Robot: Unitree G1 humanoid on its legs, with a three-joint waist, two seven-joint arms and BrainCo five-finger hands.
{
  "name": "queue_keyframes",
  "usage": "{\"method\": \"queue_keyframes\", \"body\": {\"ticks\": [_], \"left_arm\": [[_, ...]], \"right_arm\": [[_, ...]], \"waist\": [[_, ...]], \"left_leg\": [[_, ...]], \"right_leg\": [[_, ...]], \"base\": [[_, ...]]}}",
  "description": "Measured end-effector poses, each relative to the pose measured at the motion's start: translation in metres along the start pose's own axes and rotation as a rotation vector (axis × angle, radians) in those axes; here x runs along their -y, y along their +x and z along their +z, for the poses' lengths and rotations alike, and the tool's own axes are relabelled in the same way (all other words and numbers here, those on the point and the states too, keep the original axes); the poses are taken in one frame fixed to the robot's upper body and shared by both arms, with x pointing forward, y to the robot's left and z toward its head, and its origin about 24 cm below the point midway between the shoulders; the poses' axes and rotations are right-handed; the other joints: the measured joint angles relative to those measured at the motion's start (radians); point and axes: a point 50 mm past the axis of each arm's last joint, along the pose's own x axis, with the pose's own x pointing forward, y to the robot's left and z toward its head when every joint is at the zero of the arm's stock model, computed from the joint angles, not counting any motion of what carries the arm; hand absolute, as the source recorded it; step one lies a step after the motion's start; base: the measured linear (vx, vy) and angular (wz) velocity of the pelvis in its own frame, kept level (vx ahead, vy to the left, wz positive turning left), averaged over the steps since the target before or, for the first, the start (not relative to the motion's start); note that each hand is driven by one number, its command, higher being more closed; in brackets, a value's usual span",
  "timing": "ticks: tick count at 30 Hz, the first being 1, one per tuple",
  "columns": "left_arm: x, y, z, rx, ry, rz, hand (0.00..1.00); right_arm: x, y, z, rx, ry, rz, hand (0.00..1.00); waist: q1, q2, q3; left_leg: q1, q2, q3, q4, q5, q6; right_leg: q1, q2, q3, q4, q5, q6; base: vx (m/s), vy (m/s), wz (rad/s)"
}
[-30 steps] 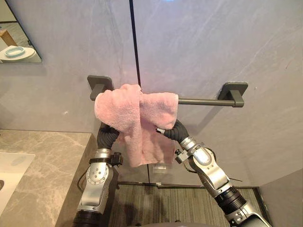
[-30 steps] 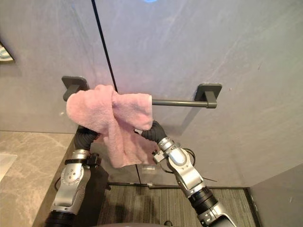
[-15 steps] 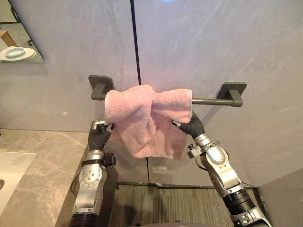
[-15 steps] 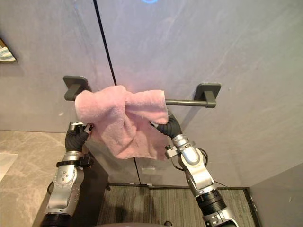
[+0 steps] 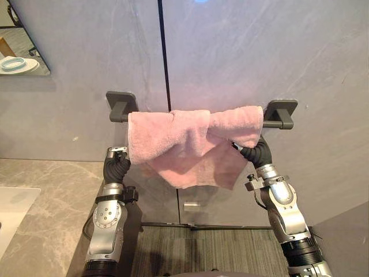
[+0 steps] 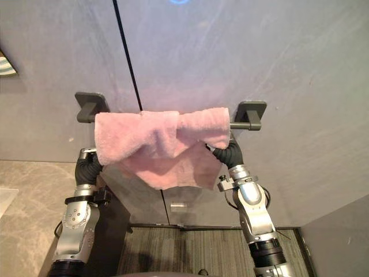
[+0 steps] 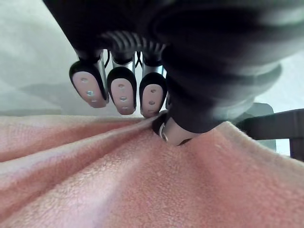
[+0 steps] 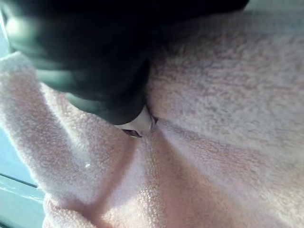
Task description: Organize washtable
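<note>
A pink towel (image 5: 190, 141) hangs over the dark grey towel rail (image 5: 281, 109) on the wall, spread from the left bracket (image 5: 121, 107) almost to the right one. My left hand (image 7: 190, 109) is at the towel's left end, its fingers (image 7: 121, 88) curled and its thumb pinching the cloth. At the towel's right end, my right hand (image 8: 109, 80) holds a fold of the pink towel (image 8: 213, 118) with its thumb pressed in. From the head, the left hand shows beside the cloth's left edge, and the right hand at its lower right with the thumb in front of it.
A marble counter (image 5: 46, 190) with a white basin (image 5: 11, 208) lies at the lower left. A mirror corner (image 5: 23, 55) sits at the upper left. Striped flooring (image 5: 202, 248) runs below the rail along the grey wall.
My right hand has drawn the towel's right end along the rail to the right bracket. The bunched towel now lies spread wide, and the left hand stays at the left end.
</note>
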Motion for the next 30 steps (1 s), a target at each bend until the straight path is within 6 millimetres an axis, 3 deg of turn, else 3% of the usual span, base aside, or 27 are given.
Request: {"method": "queue_keyframes", "body": {"ticks": [5, 19, 30], "left_arm": [[0.000, 0.000, 0.000, 0.000, 0.000, -0.002, 1.00], [0.003, 0.001, 0.006, 0.028, -0.006, -0.030, 1.00], [0.004, -0.005, -0.013, -0.052, -0.031, -0.012, 1.00]], "right_arm": [[0.002, 0.000, 0.000, 0.001, -0.003, -0.014, 1.00], [0.013, -0.011, -0.005, -0.039, -0.045, -0.057, 1.00], [0.012, -0.012, -0.012, -0.081, -0.118, -0.042, 1.00]], "waist": [[-0.015, -0.004, 0.002], [-0.016, -0.003, 0.024], [-0.016, -0.003, 0.024]], "left_leg": [[0.000, 0.000, 0.002, -0.001, 0.000, 0.000], [0.005, 0.000, 0.003, -0.002, -0.001, 0.000], [0.005, -0.001, 0.001, -0.003, -0.001, 0.001]], "right_leg": [[-0.001, 0.000, 0.003, 0.000, 0.000, 0.000], [-0.002, -0.004, 0.004, 0.010, -0.006, 0.006], [-0.002, -0.005, 0.002, 0.011, -0.007, 0.007]], "base": [[0.00, 0.000, -0.01], [0.00, 0.000, 0.00], [0.00, 0.000, 0.00]]}}
